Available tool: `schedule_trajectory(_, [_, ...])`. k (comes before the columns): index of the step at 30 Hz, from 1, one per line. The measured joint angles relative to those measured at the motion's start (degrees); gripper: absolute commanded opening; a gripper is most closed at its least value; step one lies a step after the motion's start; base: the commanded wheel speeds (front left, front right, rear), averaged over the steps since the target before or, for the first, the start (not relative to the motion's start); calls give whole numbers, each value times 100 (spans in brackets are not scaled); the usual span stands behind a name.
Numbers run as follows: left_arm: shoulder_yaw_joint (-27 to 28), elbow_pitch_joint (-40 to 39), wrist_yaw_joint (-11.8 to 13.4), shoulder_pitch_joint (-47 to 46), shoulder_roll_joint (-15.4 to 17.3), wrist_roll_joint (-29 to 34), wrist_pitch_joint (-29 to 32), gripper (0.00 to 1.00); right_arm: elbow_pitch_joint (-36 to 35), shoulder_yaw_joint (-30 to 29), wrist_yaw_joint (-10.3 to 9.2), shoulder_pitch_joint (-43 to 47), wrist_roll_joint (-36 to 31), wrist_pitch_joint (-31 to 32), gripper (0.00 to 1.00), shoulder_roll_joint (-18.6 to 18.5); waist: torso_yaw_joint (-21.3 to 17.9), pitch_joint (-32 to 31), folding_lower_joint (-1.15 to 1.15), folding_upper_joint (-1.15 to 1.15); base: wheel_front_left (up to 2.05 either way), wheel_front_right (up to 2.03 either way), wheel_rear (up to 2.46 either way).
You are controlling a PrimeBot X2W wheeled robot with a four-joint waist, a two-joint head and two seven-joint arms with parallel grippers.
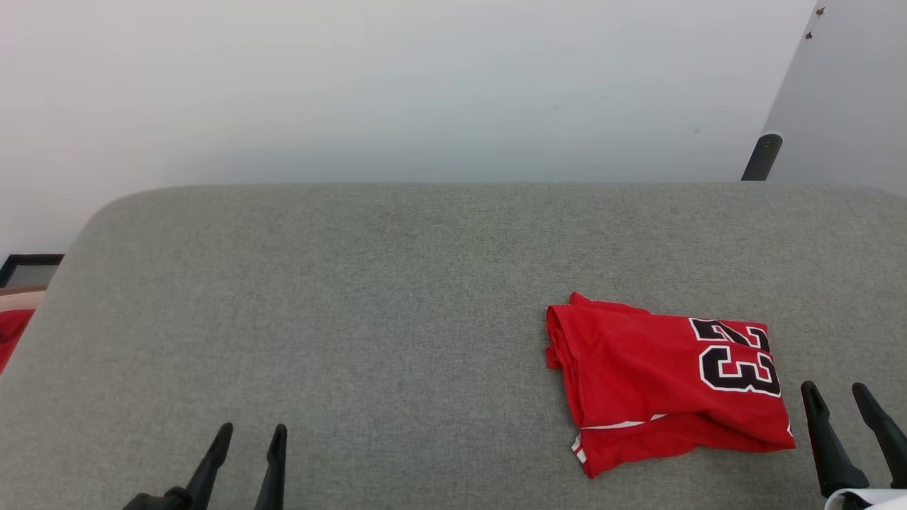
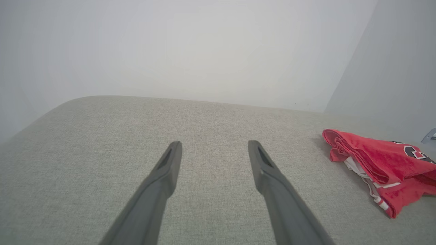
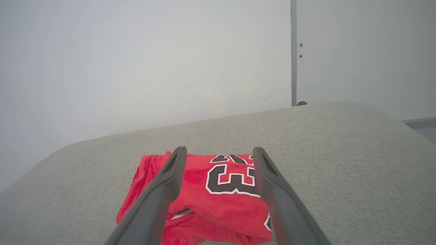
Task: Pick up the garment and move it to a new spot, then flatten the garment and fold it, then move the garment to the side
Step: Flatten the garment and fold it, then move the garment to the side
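Observation:
The garment (image 1: 659, 382) is a bright red jersey, folded into a compact bundle on the right part of the grey fabric surface (image 1: 354, 297), its black "23" facing up. White trim peeks out at its near edge. The left wrist view has the garment (image 2: 378, 163) at the far right; in the right wrist view the garment (image 3: 218, 190) lies just beyond my fingers. My right gripper (image 1: 836, 397) hangs open just right of the bundle, apart from it. My left gripper (image 1: 251, 435) is open at the lower left, far from the jersey, with nothing between its fingers.
A white wall rises behind the surface. A dark post (image 1: 762, 157) stands at the back right beside a grey panel. A red cloth scrap (image 1: 10, 333) and a dark frame (image 1: 28, 269) sit off the left edge. The surface's corners are rounded.

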Motion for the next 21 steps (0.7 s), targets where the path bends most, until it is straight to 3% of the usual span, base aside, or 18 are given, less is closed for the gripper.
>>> schedule_trajectory(21, [-36,42,-2,-67,-59,76,0,100,-202,-118,0,-9,-107,331,100,235,28,80,0,0,0,0,0])
